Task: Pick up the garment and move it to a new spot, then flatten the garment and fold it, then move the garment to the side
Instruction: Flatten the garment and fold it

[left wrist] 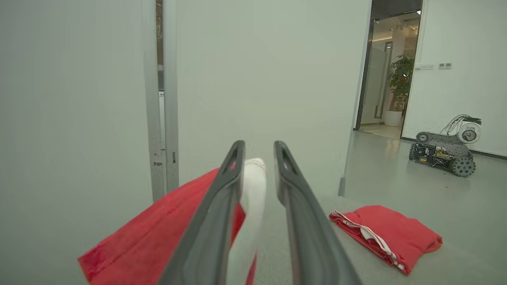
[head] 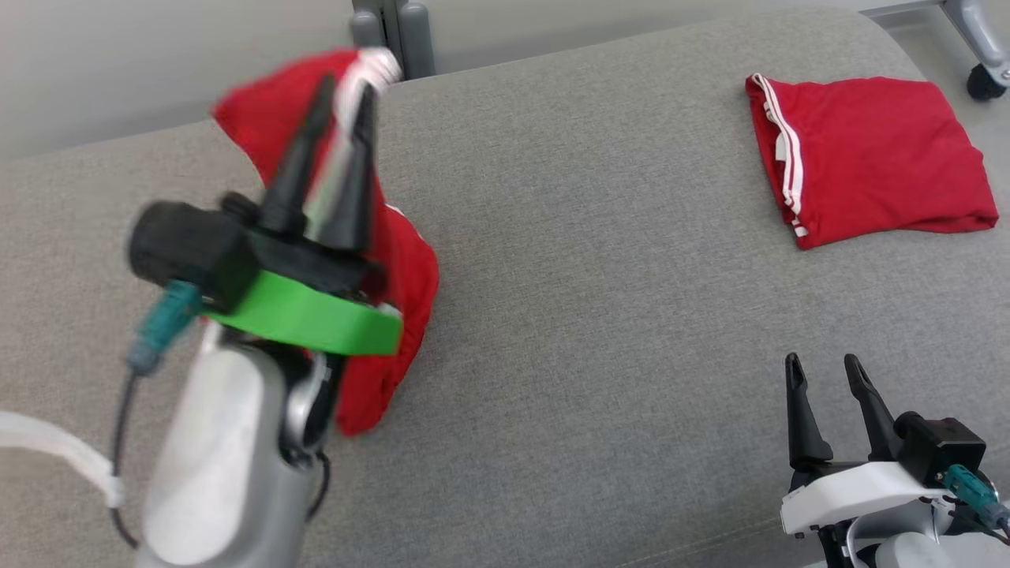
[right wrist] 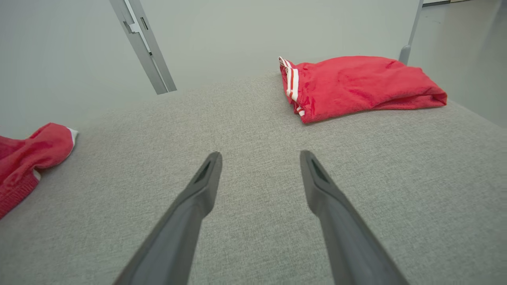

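Note:
A red garment (head: 402, 268) with white trim hangs crumpled over the grey cushion (head: 592, 331) at the left, blurred in the head view. My left gripper (head: 346, 85) is raised in front of it with the white band (left wrist: 253, 186) between its fingers. In the left wrist view the left gripper (left wrist: 258, 145) has its jaws apart. The band lies against one finger, with a gap to the other, and red cloth (left wrist: 158, 229) spreads below. My right gripper (head: 822, 361) stands open low at the right, nothing between its fingers (right wrist: 260, 154). The garment's edge (right wrist: 27, 154) shows at its far left.
A second red garment (head: 868, 158), folded with white stripes, lies at the cushion's far right (right wrist: 356, 79). A metal post (head: 394, 31) rises behind the cushion and a caster wheel (head: 986, 79) stands on the floor. A small wheeled machine (left wrist: 443, 152) sits near a doorway.

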You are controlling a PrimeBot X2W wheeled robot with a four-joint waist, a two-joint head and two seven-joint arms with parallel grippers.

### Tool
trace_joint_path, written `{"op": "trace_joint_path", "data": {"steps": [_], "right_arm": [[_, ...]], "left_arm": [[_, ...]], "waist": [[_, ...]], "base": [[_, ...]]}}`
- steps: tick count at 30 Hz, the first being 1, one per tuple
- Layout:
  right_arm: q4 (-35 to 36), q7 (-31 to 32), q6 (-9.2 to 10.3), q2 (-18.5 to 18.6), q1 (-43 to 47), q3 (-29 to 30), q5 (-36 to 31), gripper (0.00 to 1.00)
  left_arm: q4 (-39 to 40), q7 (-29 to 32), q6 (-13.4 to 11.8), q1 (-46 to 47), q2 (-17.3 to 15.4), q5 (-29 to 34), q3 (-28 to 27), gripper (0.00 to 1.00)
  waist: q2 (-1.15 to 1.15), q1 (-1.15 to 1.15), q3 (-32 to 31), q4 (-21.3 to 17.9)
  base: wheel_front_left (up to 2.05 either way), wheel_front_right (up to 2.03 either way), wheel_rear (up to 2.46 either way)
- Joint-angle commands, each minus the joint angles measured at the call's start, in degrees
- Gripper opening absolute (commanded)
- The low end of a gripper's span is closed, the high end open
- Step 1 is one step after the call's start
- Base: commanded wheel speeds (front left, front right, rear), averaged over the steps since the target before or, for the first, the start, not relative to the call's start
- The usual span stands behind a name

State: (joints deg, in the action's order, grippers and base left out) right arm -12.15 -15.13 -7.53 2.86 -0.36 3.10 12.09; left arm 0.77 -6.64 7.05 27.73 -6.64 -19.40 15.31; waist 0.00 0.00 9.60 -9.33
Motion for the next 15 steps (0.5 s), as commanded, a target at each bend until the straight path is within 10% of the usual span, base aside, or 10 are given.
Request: {"op": "trace_joint_path", "data": {"steps": [1,3,15], "right_arm": [[-0.1,0.0,0.09,0.1,-0.5,-0.3,0.4,1.0],[-0.1,0.0,0.09,0.1,-1.5,-0.6,0.9,1.0],[-1.4,0.0,0.09,0.1,-4.3,-4.3,5.3,1.0]], "left_arm": [[-1.4,0.8,-0.5,-1.8,0.6,1.1,2.0,0.28],[-4.2,1.5,-1.1,-3.3,2.1,1.3,6.0,0.0],[-18.0,-0.7,-5.3,2.8,3.6,-4.8,27.3,0.0]], "waist": [[0.0,0.0,0.5,-1.1],[0.0,0.0,1.3,-2.4],[0.0,0.0,5.1,-11.2]], "base": [[0.0,0.0,0.0],[0.0,0.0,0.0],[0.0,0.0,0.0]]}}
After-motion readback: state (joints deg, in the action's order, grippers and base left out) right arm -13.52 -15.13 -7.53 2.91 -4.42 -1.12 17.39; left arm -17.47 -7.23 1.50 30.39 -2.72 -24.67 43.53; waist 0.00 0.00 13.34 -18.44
